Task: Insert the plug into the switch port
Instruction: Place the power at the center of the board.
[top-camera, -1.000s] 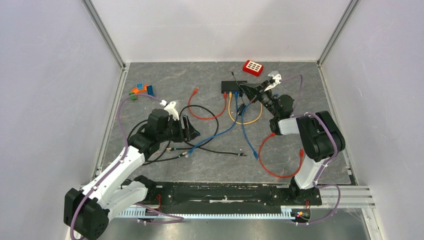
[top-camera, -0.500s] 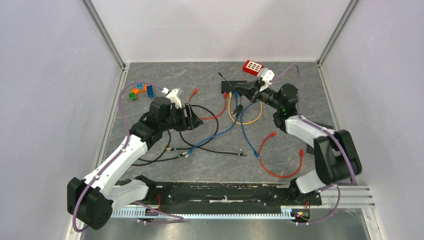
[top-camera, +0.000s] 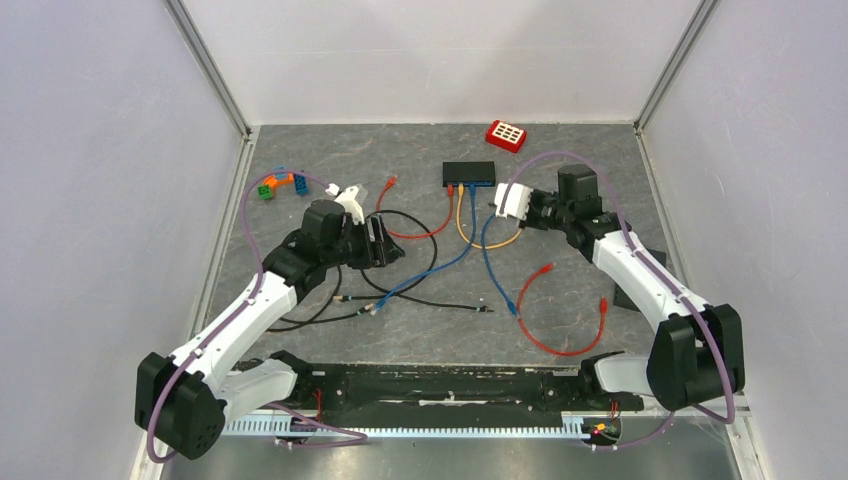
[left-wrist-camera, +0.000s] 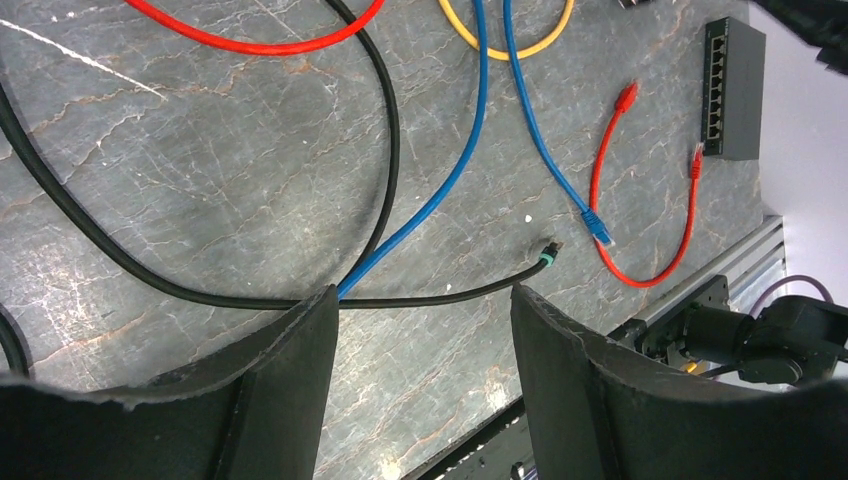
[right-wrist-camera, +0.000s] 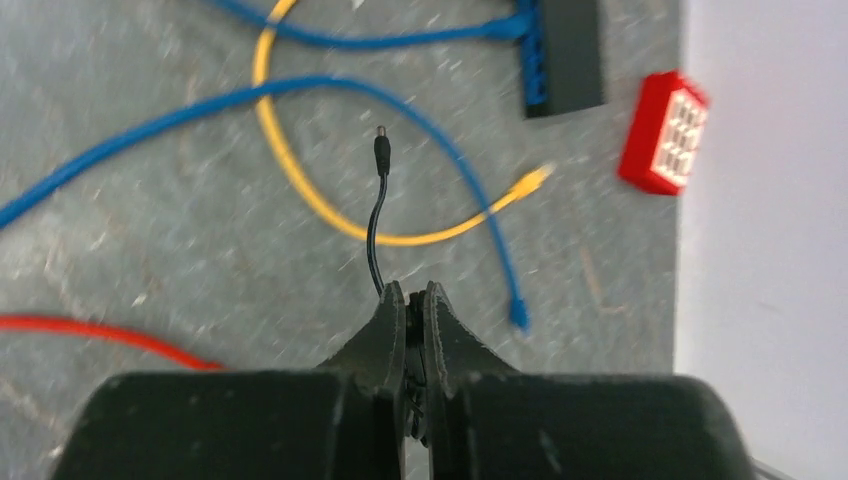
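two wrist views give you what the overhead one cannot. your right gripper (right-wrist-camera: 410, 300) shows its dark, wedge-shaped fingers pressed together on a thin black lead (right-wrist-camera: 369, 235). the lead curves up out of the tips to a small cylindrical plug (right-wrist-camera: 381, 145), which hangs above the table (right-wrist-camera: 130, 260), touching nothing. the plug is short of the switch (right-wrist-camera: 570, 50), a flat black box at the upper right of that view with blue connectors along one edge. from above you can't make out the plug or the lead. there you see only the right arm reaching in just in front of the switch, with red, yellow and blue cables leading away from its front edge.

your left gripper (left-wrist-camera: 420, 300) stands wide, holding nothing between its matte, rough-edged black fingers. below it a glossy black cable (left-wrist-camera: 396, 150) and a blue cable (left-wrist-camera: 481, 80) run across the grey, marbled table. only this view gives you a clear look at a grey box (left-wrist-camera: 733, 90) with a row of ports along one side, near a short red cable (left-wrist-camera: 597, 190). overhead, the right arm covers most of that box.

a red block (top-camera: 506, 135) with a grid of white squares lies behind the switch, and small coloured bricks (top-camera: 280, 183) sit at the far left.
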